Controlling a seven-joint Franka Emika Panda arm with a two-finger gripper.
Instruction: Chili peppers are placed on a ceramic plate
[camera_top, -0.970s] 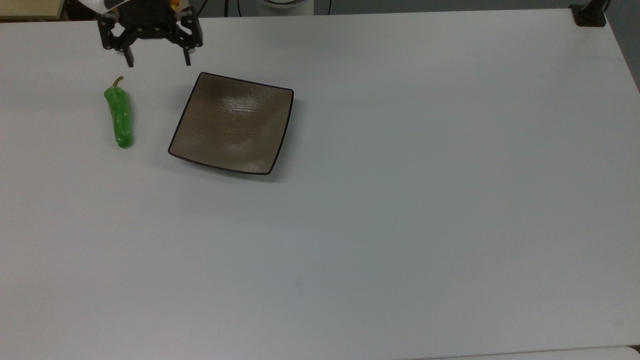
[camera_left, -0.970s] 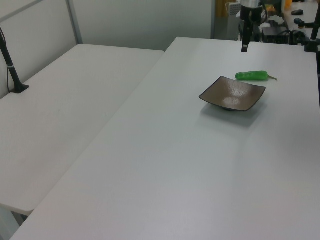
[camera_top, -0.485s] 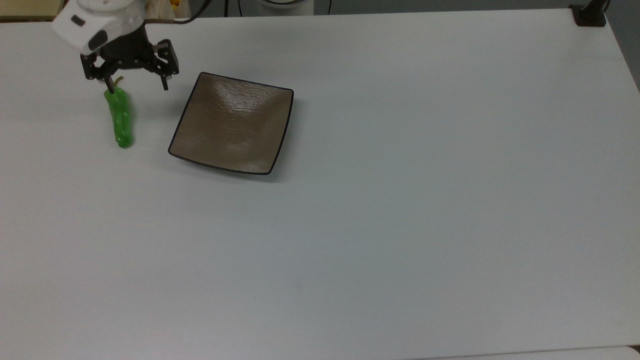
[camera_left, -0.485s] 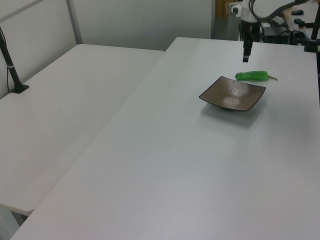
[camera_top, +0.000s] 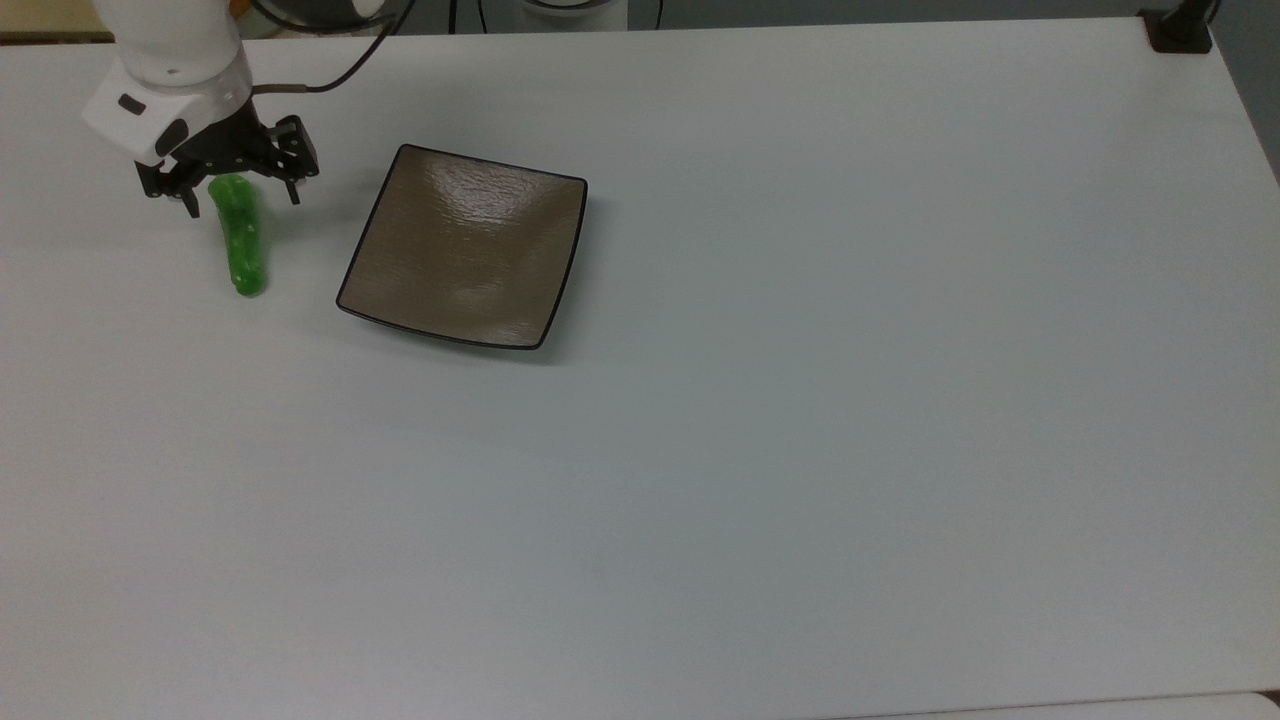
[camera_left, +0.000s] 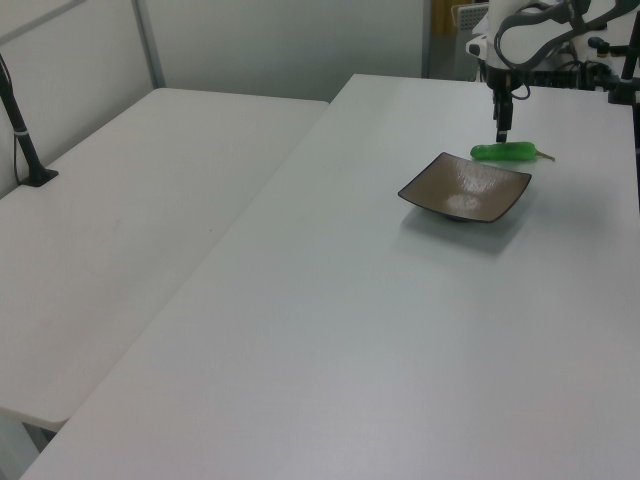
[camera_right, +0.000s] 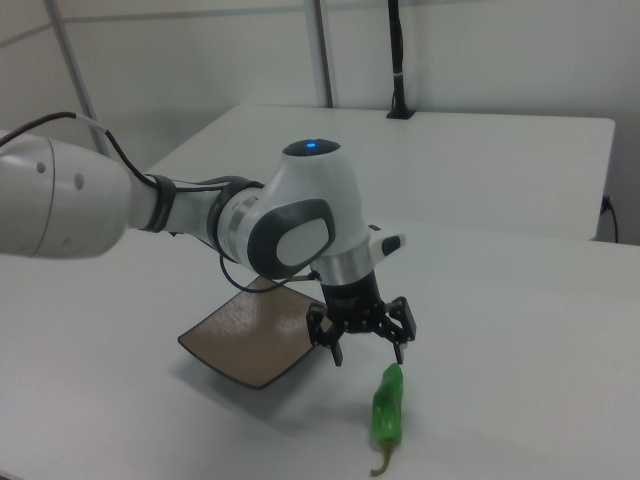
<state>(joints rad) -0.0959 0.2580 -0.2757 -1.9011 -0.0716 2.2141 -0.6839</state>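
Note:
The green chili pepper (camera_top: 241, 240) lies on the white table to the top view's left of the square brown ceramic plate (camera_top: 462, 247), apart from it. My gripper (camera_top: 241, 203) hovers open over the pepper's stem end in the top view, one finger on each side, and hides the stem. In the right view the gripper (camera_right: 368, 353) hangs just above the pepper (camera_right: 388, 408), whose curved stem points at the camera; the plate (camera_right: 248, 335) sits to the right view's left. The left view shows the gripper (camera_left: 501, 130) a little above the pepper (camera_left: 510, 151), behind the plate (camera_left: 465, 187).
A black clamp post (camera_top: 1180, 28) stands at the table's far corner on the top view's right. A second white table (camera_left: 120, 220) adjoins on the left view's left, with a black post (camera_left: 22, 130) on it. The arm's cable (camera_top: 340, 70) trails behind the gripper.
The gripper came down and toward the top view's left, from beyond the plate's far corner to over the pepper's stem end. It stayed open. Pepper and plate have not moved.

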